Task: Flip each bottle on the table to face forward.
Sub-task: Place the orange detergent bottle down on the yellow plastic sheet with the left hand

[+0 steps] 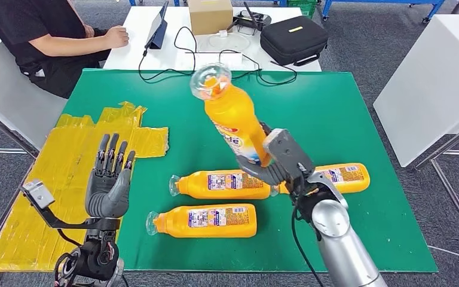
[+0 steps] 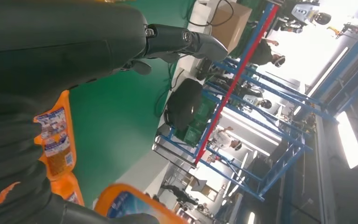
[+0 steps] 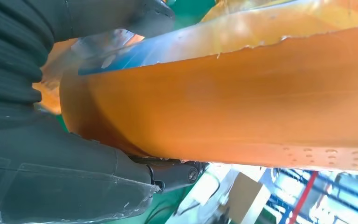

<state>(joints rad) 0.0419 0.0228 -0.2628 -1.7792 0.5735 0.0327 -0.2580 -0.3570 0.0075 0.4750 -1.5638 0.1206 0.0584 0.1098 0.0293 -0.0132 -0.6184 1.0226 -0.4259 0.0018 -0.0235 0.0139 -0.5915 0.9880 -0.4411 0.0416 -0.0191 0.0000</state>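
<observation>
Orange bottle (image 1: 232, 116) held off the green table (image 1: 334, 107), tilted, clear cap end up and away, its lower body gripped by right hand (image 1: 275, 164). Right wrist view adds thumb (image 3: 121, 16) and finger (image 3: 175, 172) clamping opposite sides. Left hand (image 1: 109, 179) spread, empty, at the table's left edge; three bottles (image 1: 215, 203) lie flat.

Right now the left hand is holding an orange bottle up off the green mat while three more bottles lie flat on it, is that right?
Not quite: it is the right hand that holds the orange bottle up off the green mat, as the head view shows. The left hand is open and holds nothing. The rest stands: three bottles lie flat on the mat.
</observation>
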